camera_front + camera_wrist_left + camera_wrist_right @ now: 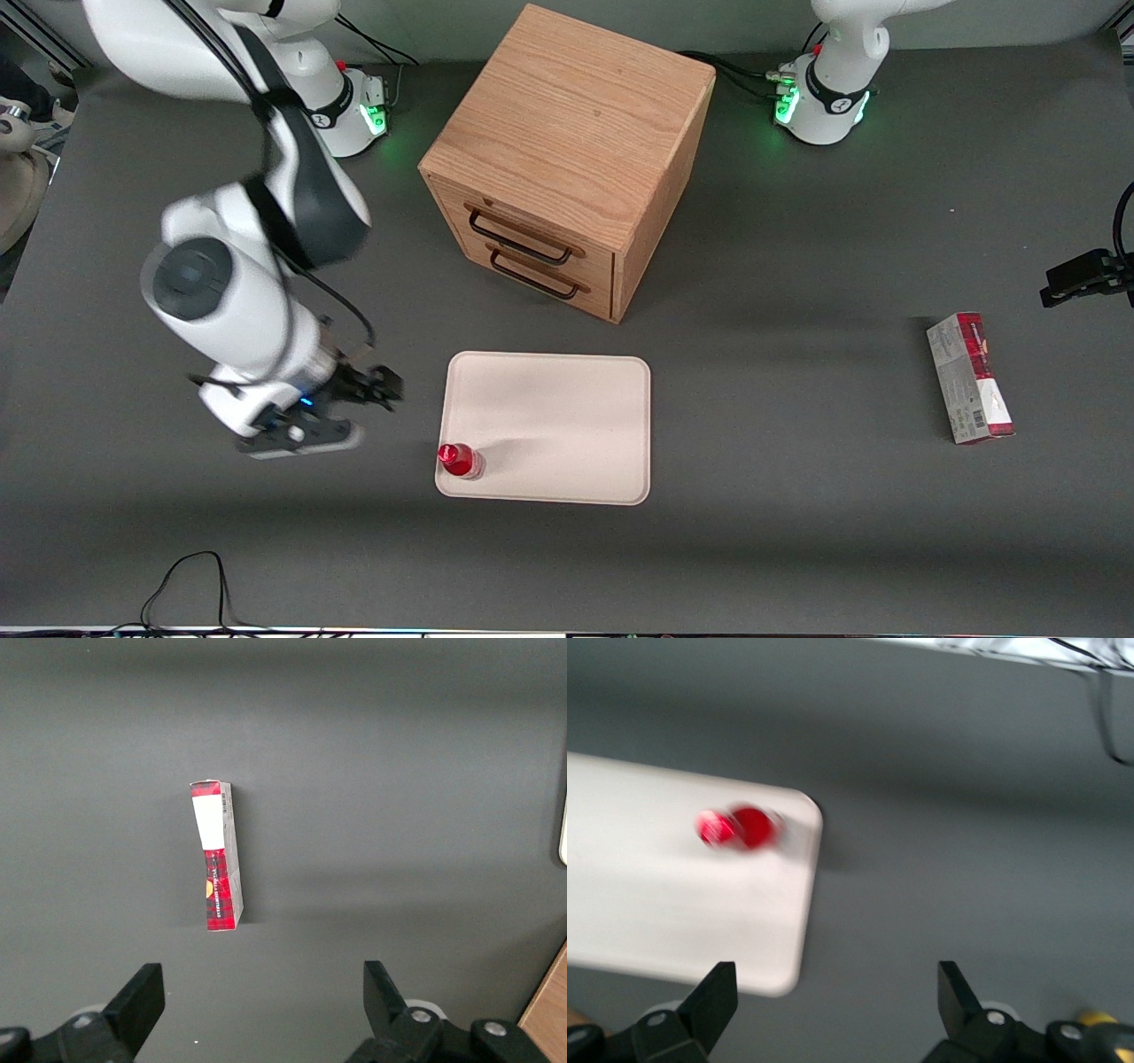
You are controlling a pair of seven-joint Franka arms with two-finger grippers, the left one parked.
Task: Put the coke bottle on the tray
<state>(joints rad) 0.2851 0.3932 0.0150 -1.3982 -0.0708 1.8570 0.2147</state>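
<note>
The small red coke bottle (459,461) stands upright on the cream tray (567,416), in the tray's corner nearest the front camera and toward the working arm's end. It shows blurred in the right wrist view (737,828), on the tray (647,912). My gripper (376,390) is open and empty, apart from the bottle, above the grey table beside the tray toward the working arm's end. In the wrist view its wide-spread fingers (833,997) frame bare table and the tray's corner.
A wooden drawer cabinet (567,159) with two closed drawers stands farther from the front camera than the tray. A red-and-grey carton (970,377) lies toward the parked arm's end; it also shows in the left wrist view (217,855). A black cable (190,585) lies near the front edge.
</note>
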